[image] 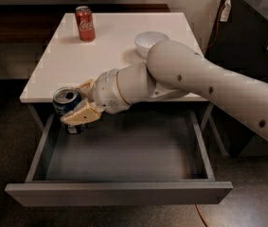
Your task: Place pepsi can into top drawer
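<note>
The white table stands on a dark floor, and its flat top carries two things. The gripper, clasped round the pepsi can, hangs just off the table's front left edge, slightly above the top. Well beyond the claw, near the back left corner, a red Coca-Cola can stands upright. Beyond the claw and off to its right as seen, a white bowl sits, partly hidden by the arm.
</note>
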Controlling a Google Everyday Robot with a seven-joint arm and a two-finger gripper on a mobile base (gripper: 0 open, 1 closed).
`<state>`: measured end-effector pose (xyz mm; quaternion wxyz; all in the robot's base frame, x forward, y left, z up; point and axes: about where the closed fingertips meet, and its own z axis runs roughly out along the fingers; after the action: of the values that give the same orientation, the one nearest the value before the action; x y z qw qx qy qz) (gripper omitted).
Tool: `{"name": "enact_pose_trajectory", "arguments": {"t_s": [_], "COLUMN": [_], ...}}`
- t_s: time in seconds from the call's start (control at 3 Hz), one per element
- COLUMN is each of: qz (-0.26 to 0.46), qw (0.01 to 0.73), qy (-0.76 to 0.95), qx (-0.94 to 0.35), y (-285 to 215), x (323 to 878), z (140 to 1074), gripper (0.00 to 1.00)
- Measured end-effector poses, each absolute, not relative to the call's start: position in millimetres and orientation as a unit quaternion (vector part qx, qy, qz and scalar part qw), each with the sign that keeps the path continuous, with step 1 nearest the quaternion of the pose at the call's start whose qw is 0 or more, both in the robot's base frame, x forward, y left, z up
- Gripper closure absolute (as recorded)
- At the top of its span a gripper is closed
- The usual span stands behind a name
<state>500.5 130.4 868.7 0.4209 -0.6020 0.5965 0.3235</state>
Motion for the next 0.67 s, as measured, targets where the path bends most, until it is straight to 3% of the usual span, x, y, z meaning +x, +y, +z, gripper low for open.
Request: {"name": "enact_pose_trajectory", "arguments": {"t_s": [0.67], "qz": [0.263], "qw": [0.423], "qy": [0.651], "qx": [-0.572], "y": [57.6], "x": [494.2], "z": [791.3], "gripper": [1.00]}}
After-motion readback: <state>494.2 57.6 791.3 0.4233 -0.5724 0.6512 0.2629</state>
